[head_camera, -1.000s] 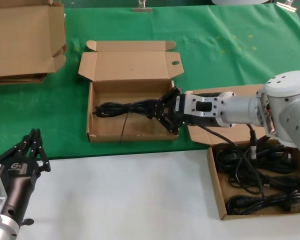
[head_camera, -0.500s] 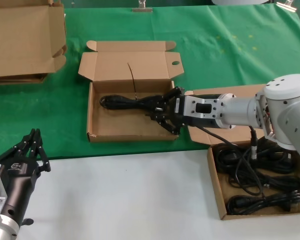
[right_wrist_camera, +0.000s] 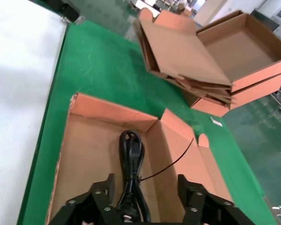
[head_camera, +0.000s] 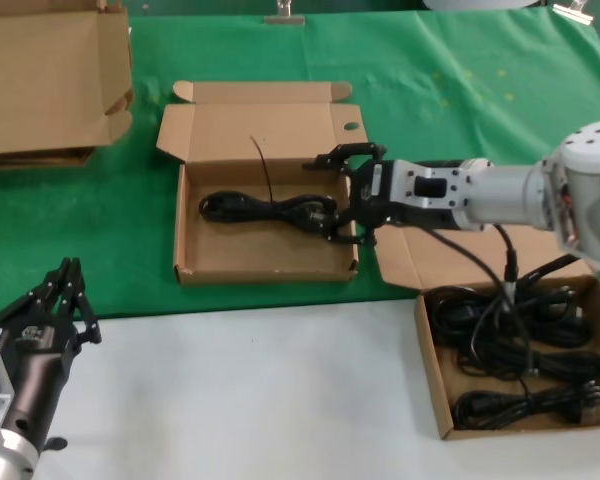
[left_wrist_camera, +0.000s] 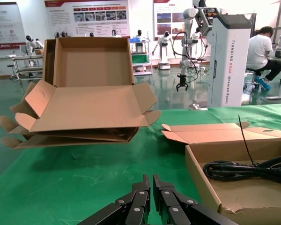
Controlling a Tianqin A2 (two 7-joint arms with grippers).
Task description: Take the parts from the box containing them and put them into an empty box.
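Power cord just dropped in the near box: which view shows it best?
Head view: the power cord lies full length in the box. Right wrist shows it foreshortened between the open right hand; left wrist only its looped end.

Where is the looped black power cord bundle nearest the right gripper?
In the head view, the looped black power cord bundle lies inside the open brown cardboard box on the green cloth, with the open right gripper at its right end.

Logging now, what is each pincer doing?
Left pincer: shut, holding nothing, parked low.
Right pincer: open, over the cord in the box.

R pincer [head_camera: 346, 194] opened, let go cord [head_camera: 265, 209], pulling back
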